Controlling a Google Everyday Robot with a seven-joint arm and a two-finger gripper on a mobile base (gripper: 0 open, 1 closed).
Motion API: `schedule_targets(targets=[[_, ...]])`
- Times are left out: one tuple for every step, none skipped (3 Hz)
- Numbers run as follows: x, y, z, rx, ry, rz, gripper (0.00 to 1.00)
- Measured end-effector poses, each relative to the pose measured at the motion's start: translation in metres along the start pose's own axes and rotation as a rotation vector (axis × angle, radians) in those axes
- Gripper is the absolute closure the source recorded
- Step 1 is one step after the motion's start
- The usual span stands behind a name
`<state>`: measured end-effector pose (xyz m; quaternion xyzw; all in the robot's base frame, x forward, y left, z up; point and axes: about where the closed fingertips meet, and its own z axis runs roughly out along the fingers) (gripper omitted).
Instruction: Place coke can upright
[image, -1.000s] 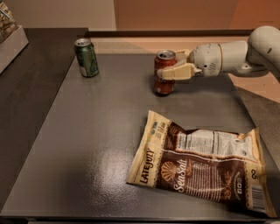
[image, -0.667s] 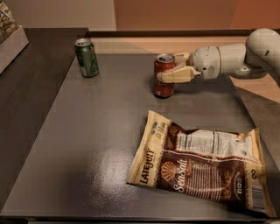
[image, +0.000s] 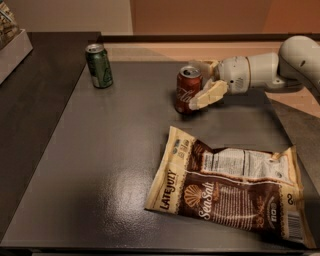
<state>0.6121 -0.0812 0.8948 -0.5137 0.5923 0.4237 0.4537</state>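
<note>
Coke can stood upright near surface's far edge, end effector open beside it; probably light, thin-walled, slick.

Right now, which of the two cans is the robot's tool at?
The red can: the tool is at its side. The green can stands off by itself, with nothing near it.
</note>
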Motion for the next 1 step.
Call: schedule_targets(targets=[[0.0000, 0.0000, 0.0001, 0.000, 0.000, 0.000, 0.00]])
